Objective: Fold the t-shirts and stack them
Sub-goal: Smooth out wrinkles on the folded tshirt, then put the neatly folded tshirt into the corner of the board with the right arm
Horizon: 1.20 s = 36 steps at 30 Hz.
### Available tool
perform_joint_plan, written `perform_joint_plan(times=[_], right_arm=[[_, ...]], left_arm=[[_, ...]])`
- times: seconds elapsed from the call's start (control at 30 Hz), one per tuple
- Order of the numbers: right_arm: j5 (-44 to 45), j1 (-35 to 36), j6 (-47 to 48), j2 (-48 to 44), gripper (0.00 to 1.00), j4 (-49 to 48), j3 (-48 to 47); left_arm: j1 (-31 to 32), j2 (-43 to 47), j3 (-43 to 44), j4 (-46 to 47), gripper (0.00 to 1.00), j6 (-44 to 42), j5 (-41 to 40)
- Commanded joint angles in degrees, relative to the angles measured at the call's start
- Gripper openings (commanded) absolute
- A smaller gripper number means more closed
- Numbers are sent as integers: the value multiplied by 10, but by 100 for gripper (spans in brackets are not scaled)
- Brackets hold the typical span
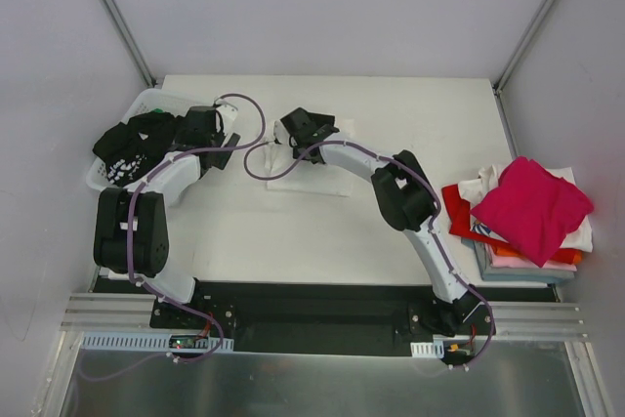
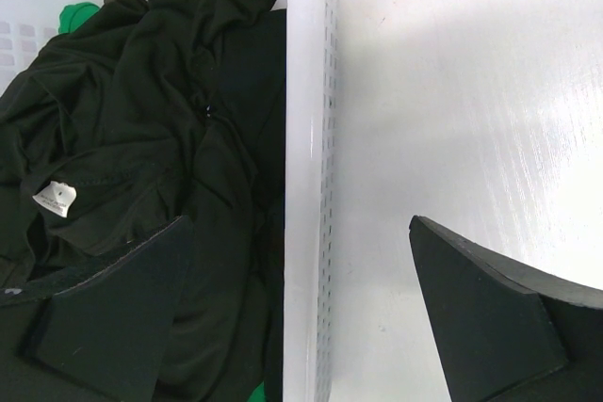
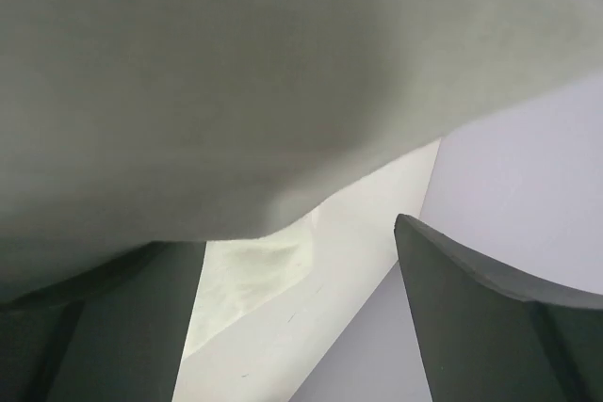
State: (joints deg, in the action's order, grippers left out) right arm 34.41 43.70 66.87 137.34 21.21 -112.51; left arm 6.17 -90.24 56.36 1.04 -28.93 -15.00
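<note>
White t-shirt (image 1: 289, 181): plain, rumpled, mid-table (image 1: 322, 231), rising against the right gripper (image 3: 301, 233).
Right gripper: fingers wide apart, nothing pinched; cloth drapes over one finger.
Black t-shirt (image 2: 141, 120): crumpled in the basket (image 2: 303, 91).
Left gripper (image 2: 300, 223): fully spread, empty, straddling the basket wall.
Magenta t-shirt (image 1: 532, 207): tops the right-hand pile.

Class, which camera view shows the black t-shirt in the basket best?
Left wrist: the black t-shirt lies in the basket close up, folds and label clear. Top external shows it small, crumpled beside the left arm. Right wrist shows none of it.
</note>
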Motion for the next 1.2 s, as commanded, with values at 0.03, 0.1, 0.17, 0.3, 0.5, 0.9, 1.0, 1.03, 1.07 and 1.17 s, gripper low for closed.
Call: perform_joint_plan(times=[0.03, 0.1, 0.17, 0.3, 0.5, 0.9, 1.0, 1.03, 1.07, 1.17], right_arm=[[11, -7, 13, -3, 85, -40, -6], [11, -7, 4, -33, 85, -47, 2], [19, -5, -5, -60, 85, -50, 6], [43, 5, -8, -108, 86, -52, 16], [43, 6, -74, -188, 86, 19, 21], [-307, -82, -362, -272, 86, 211, 85], [-475, -136, -432, -270, 86, 223, 96], [-506, -150, -446, -259, 86, 224, 95], [-528, -172, -453, -253, 86, 222, 98], [-567, -195, -457, -237, 86, 222, 93]], left_arm=[[0, 30, -5, 5, 99, 3, 7], [0, 30, -10, 6, 99, 3, 7], [0, 30, -12, 5, 99, 5, 9], [0, 25, -11, 5, 99, 6, 11], [0, 18, -10, 5, 99, 12, 17], [5, 21, -33, 1, 99, 19, 26], [6, 30, -38, 0, 99, 19, 27], [6, 31, -38, -2, 99, 19, 29], [6, 32, -39, -2, 99, 20, 30], [8, 37, -42, -5, 99, 21, 28]])
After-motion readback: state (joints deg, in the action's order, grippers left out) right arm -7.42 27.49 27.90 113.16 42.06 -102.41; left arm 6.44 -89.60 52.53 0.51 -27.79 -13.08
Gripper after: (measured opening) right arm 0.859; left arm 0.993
